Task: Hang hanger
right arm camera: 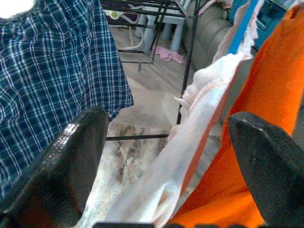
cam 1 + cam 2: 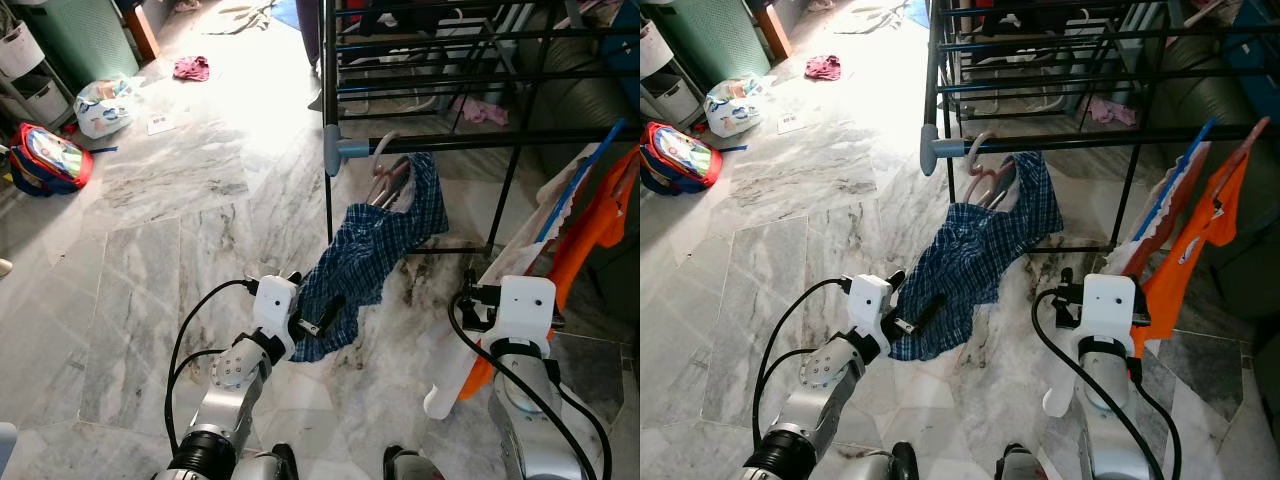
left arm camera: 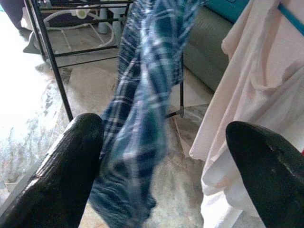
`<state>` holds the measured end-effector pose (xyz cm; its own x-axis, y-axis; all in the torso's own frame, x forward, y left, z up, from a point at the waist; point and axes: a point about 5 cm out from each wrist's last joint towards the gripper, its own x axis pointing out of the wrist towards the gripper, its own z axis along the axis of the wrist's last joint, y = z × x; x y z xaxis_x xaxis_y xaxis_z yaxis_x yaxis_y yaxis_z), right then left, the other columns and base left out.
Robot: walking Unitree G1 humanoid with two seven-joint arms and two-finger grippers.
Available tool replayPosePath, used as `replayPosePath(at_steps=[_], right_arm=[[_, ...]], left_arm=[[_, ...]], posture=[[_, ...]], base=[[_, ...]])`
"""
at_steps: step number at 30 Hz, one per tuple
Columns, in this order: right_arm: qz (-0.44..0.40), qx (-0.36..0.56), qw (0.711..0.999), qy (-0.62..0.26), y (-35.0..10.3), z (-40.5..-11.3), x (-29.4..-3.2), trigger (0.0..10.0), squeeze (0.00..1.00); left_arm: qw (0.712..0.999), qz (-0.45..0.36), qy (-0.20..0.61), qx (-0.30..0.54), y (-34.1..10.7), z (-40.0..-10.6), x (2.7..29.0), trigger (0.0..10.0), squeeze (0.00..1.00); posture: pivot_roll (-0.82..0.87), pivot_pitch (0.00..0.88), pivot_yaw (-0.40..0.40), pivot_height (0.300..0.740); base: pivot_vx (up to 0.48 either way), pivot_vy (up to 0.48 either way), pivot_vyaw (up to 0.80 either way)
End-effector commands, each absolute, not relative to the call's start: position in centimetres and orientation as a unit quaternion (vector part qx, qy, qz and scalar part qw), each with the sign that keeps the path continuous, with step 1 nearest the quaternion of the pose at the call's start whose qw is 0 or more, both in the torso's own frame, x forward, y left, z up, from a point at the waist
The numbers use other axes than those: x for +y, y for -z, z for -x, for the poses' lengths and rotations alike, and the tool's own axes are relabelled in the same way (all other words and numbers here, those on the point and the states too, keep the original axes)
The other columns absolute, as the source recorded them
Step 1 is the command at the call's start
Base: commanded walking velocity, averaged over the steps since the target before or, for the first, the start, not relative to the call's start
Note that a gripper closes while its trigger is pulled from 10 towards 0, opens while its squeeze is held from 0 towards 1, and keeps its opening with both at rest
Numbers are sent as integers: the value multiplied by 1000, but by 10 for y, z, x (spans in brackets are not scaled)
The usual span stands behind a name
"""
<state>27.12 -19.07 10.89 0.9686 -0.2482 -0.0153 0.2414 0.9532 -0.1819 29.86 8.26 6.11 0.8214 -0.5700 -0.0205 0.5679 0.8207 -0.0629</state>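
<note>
2 grippers, left [image 3: 161,161] and right [image 1: 166,166], fingers spread, empty, flank plaid shirt [image 2: 370,250] on hanger [image 2: 388,175].

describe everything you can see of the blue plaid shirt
The blue plaid shirt is a thin woven garment in dark blue and white checks. It hangs crumpled and bunched from a pale hanger hooked on the black drying rack's rail, draping down toward the marble floor. Its lower hem lies against the left gripper, whose fingers are spread, with cloth beside one of them. A white garment hangs beside it.
</note>
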Motion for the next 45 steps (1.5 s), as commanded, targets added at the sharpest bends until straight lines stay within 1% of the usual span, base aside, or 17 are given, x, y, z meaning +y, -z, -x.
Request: replayPosePath(at_steps=[1, 3, 9, 13, 17, 20, 21, 25, 27, 28, 31, 33, 34, 37, 45], right_arm=[[93, 26, 989, 116, -107, -272, -188, 10000, 0], [117, 31, 984, 128, -114, -293, -192, 10000, 0], [141, 35, 976, 162, -121, -311, -206, 10000, 0], [136, 49, 973, 181, -121, -320, -216, 10000, 0], [128, 67, 961, 237, -124, -331, -238, 10000, 0], [129, 57, 961, 237, -127, -332, -238, 10000, 0], [134, 38, 964, 227, -134, -333, -236, 10000, 0], [136, 16, 969, 205, -139, -334, -230, 10000, 0], [145, 2, 968, 204, -143, -333, -229, 10000, 0], [156, -23, 967, 202, -149, -331, -228, 10000, 0], [180, -56, 957, 221, -156, -324, -231, 10000, 0], [180, -45, 957, 225, -153, -323, -233, 10000, 0], [162, -24, 958, 234, -145, -321, -238, 10000, 0], [146, 6, 958, 246, -133, -319, -246, 10000, 0], [141, 13, 958, 249, -130, -318, -248, 10000, 0]], left_arm=[[955, 27, 296, 27, -57, -296, 86, 10000, 0], [950, 26, 311, 28, -57, -294, 84, 10000, 0], [941, 36, 334, 33, -56, -290, 83, 10000, 0], [933, 38, 356, 33, -56, -287, 81, 10000, 0], [930, 36, 363, 33, -59, -289, 85, 10000, 0], [930, 35, 363, 33, -60, -289, 85, 10000, 0], [931, 34, 363, 34, -60, -288, 86, 10000, 0], [930, 32, 364, 36, -59, -287, 87, 10000, 0], [930, 31, 364, 37, -59, -287, 87, 10000, 0], [931, 27, 361, 34, -59, -286, 87, 10000, 0], [939, 21, 343, 25, -62, -290, 89, 10000, 0], [938, 23, 344, 25, -62, -290, 89, 10000, 0], [937, 24, 349, 25, -63, -291, 88, 10000, 0], [929, 32, 368, 23, -66, -290, 85, 10000, 0], [926, 32, 374, 23, -66, -290, 85, 10000, 0]], posture=[[-113, 214, 80, 740], [-102, 222, 84, 740], [-92, 224, 86, 740], [-81, 225, 85, 740], [-67, 224, 90, 740], [-64, 225, 92, 740], [-65, 227, 95, 740], [-67, 228, 99, 740], [-68, 230, 101, 740], [-71, 232, 102, 740], [-78, 235, 103, 740], [-81, 236, 104, 740], [-82, 236, 104, 740], [-82, 236, 105, 740], [-82, 236, 106, 740]], base=[[0, 0, 0], [0, 0, 0], [0, 0, 0], [0, 0, 0], [0, 0, 0], [0, 0, 0], [0, 0, 0], [0, 0, 0], [0, 0, 0], [0, 0, 0], [0, 0, 0], [0, 0, 0], [0, 0, 0], [0, 0, 0], [0, 0, 0]])
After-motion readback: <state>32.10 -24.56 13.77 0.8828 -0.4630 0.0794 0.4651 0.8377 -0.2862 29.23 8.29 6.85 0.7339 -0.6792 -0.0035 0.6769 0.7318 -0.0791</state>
